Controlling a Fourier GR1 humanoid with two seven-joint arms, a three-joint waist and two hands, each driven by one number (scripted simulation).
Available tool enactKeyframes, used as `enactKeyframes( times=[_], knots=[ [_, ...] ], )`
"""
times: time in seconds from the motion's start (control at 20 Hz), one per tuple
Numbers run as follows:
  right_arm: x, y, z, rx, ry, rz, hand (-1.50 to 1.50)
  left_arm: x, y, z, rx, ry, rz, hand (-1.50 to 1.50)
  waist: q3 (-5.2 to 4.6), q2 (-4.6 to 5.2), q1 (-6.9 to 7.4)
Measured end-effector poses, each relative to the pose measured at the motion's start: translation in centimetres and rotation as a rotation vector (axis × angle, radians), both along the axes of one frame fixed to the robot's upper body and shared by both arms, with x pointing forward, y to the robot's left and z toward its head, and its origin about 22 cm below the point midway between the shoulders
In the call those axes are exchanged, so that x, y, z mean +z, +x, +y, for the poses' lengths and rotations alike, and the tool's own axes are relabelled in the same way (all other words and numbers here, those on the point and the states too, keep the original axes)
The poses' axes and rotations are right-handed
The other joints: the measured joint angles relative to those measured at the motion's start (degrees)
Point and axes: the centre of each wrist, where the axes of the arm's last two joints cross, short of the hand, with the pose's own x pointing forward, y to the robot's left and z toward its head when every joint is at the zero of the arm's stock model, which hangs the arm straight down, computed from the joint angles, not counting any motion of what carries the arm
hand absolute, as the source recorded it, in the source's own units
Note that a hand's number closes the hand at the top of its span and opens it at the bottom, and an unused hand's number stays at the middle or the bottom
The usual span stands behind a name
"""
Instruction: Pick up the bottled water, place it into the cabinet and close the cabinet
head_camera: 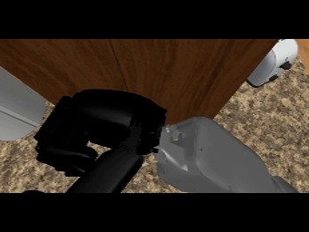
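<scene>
The brown wooden cabinet point(156, 72) fills the upper middle of the head view, with a thin vertical seam running down its front. My right hand point(103, 129) is a large black mass close to the camera, right in front of the cabinet's lower edge. Its grey forearm point(210, 158) comes in from the lower right. The hand covers whatever lies under it. No bottled water shows anywhere in the view. My left hand is out of the picture.
A pale grey rounded panel point(6, 106) juts in from the left edge beside the cabinet. A white rounded appliance point(274, 63) stands at the upper right. The speckled stone counter point(277, 122) shows to the right and lower left.
</scene>
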Motion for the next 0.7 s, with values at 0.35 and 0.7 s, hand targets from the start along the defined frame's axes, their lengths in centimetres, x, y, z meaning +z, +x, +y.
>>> enactKeyframes(
  times=[0.35, 0.7],
  knots=[
    [-2.9, 4.7, -2.5, -0.079, 0.001, 0.058, 1.5, 0.0, -1.1, 0.6, 0.029, 0.002, 0.005, -1.5, 0.03, 0.08, -1.07],
    [-4.6, 8.5, -4.7, -0.181, 0.038, 0.024, 1.5, -0.2, -1.4, 1.0, 0.027, 0.001, 0.016, -1.5, -0.09, -0.17, -1.05]
  ],
)
